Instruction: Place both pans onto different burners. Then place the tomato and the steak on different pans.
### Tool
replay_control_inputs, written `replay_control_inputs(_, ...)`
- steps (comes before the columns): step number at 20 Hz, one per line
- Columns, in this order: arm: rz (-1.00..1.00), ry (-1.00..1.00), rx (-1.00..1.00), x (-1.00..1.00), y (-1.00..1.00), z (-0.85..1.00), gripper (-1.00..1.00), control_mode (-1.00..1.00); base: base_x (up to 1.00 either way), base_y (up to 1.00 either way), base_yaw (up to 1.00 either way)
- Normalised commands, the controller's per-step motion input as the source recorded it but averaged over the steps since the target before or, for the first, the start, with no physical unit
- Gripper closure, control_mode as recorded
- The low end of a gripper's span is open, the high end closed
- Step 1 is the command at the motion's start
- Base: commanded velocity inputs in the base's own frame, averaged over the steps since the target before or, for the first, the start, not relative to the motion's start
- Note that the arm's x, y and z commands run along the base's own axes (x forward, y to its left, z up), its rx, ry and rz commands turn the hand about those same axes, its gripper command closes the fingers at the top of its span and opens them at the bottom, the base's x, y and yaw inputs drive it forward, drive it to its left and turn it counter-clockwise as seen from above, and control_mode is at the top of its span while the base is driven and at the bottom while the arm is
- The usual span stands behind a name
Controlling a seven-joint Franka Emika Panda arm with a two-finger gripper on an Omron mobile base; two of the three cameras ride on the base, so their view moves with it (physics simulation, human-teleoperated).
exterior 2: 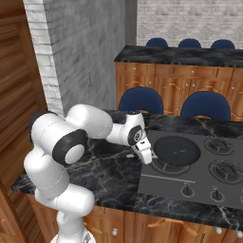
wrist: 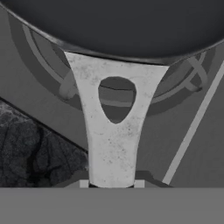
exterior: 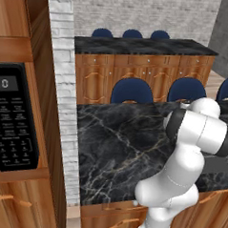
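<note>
Fingers of the gripper (exterior 2: 146, 158) clamp the pale handle (wrist: 113, 131) of the black skillet (exterior 2: 176, 150), at centre-right of the right base view over the near-left burner (exterior 2: 163, 165). First step: next, lower and release.

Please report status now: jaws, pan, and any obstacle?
Gripper jaws shut on pan handle. Dark pan over front-left burner. No obstacle seen.
</note>
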Motion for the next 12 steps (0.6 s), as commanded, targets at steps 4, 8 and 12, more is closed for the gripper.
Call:
replay_control_inputs(4, 0.0, -0.01, 0.0, 0.06, 0.0, -0.31, 1.0, -1.0, 0.0, 0.0, 0.0)
replay_control_inputs(8, 0.0, 0.0, 0.0, 0.04, 0.01, -0.08, 1.0, -1.0, 0.0, 0.0, 0.0)
replay_control_inputs(12, 0.0, 0.0, 0.0, 0.0, 0.0, 0.0, -1.0, -1.0, 0.0, 0.0, 0.0)
